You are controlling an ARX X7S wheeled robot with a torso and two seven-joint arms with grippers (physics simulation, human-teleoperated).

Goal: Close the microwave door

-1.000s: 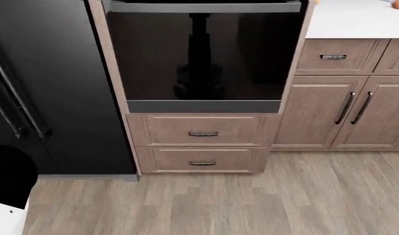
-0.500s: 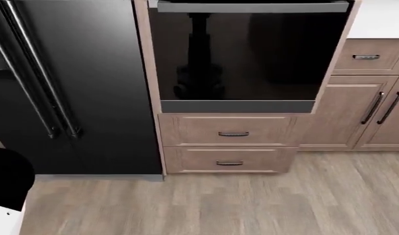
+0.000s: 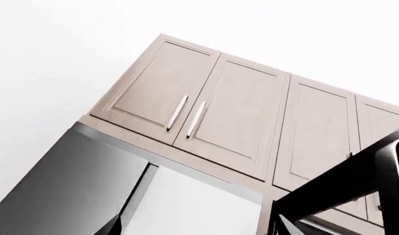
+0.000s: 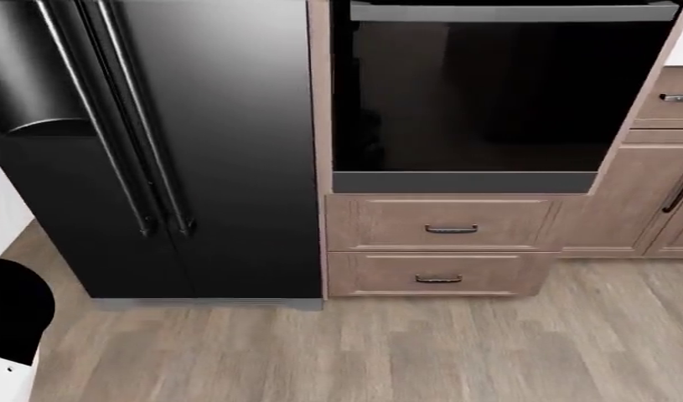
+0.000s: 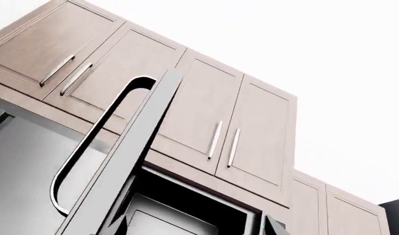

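Note:
The microwave door stands swung open in the right wrist view, its edge toward the camera, with a curved handle on its face. Behind it is the dark microwave opening. My right gripper points up at it from below; only its two fingertips show, spread wide with nothing between them. In the left wrist view the black door shows at the edge of the frame. My left gripper is open too, its fingertips far apart and empty. The head view shows no microwave.
A black fridge fills the head view's left, with a wall oven and two drawers beside it over wood floor. Upper cabinets run above in both wrist views. A black robot part sits at lower left.
The head view has swung left: the oven and drawers have slid to the right of the frame and much more of the fridge has come into view.

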